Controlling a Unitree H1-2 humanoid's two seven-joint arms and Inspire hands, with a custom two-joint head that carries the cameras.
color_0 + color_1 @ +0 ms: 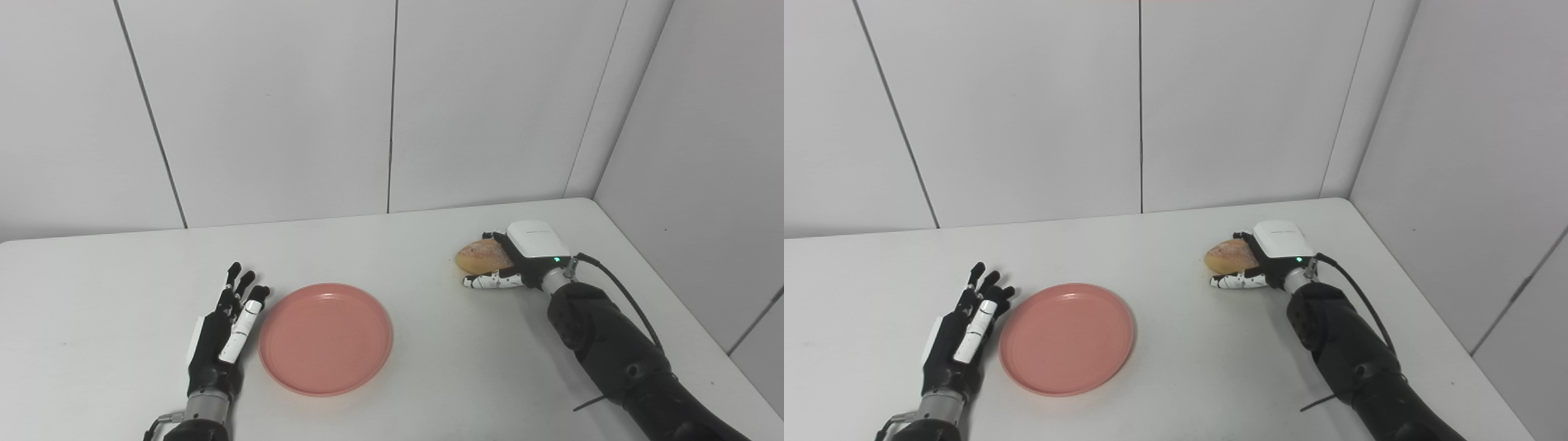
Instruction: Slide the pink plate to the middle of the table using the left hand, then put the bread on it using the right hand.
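One big white table [429,367] holds everything. The pink plate [325,338] sits near the middle. The left hand [223,334] lies just beside it, fingers spread, holding nothing. The right hand [511,263] wraps around the bread roll [481,255], far right. A loose hold could drop the roll short of the plate.

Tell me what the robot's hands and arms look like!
The left hand has black fingers with white panels and a silver wrist. The right hand has a white boxy back, a small green light, and white fingers with black spots. A thin black cable loops along its bulky black arm.
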